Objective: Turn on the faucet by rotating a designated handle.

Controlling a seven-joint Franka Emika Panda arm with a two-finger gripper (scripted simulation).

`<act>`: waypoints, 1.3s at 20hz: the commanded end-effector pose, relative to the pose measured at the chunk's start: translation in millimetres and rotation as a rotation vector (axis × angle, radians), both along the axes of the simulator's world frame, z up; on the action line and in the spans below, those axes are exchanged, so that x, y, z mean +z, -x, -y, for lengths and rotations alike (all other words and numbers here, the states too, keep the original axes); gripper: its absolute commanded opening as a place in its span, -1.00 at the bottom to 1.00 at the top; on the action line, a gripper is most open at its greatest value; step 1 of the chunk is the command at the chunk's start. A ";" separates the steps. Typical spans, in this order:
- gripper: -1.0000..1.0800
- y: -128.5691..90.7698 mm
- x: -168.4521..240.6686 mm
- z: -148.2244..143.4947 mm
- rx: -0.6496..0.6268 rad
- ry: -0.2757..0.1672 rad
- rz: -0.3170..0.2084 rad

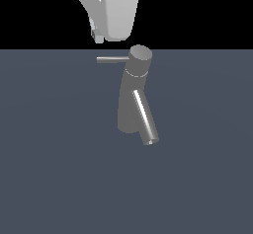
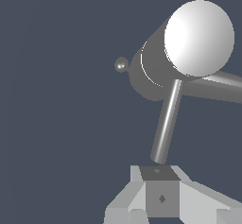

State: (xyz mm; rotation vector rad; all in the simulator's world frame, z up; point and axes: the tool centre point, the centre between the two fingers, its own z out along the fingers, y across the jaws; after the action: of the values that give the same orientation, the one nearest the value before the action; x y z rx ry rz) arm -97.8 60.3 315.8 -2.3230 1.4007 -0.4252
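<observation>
Item: faucet (image 1: 132,99), grey metal, leaning cylindrical body with round cap; stands on the dark surface well short of its far edge, about midway across in the exterior view. Slanted shiny spout (image 1: 146,118) runs down toward the near side.

Item: handle (image 1: 112,59), thin straight rod projecting sideways from the cap toward the exterior view's left. Free end unobstructed; appears not yet turned.

Item: gripper (image 1: 99,38), white, hanging just above the handle's outer end and apart from it. In the wrist view the rod's tip (image 2: 159,158) sits right at the finger (image 2: 158,190). Whether the jaws are parted or closed cannot be told; nothing is held.

Step in hand, by judgement: approach for contact. Advice: descend beside the rod near its tip, where leverage is greatest, set a finger flat against its side, then push along an arc around the cap's axis. Avoid pressing downward on the rod, and keep clear of the cap.
</observation>
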 end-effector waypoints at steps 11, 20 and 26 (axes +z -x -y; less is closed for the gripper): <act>-1.00 -40.1 -21.5 1.0 -0.185 -0.074 0.059; -1.00 -47.7 -24.4 2.0 -0.216 -0.087 0.069; -1.00 -47.0 -23.8 1.8 -0.212 -0.086 0.068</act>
State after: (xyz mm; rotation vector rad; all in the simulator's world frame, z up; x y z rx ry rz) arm -50.8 58.5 292.0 -2.0809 1.6060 -0.4904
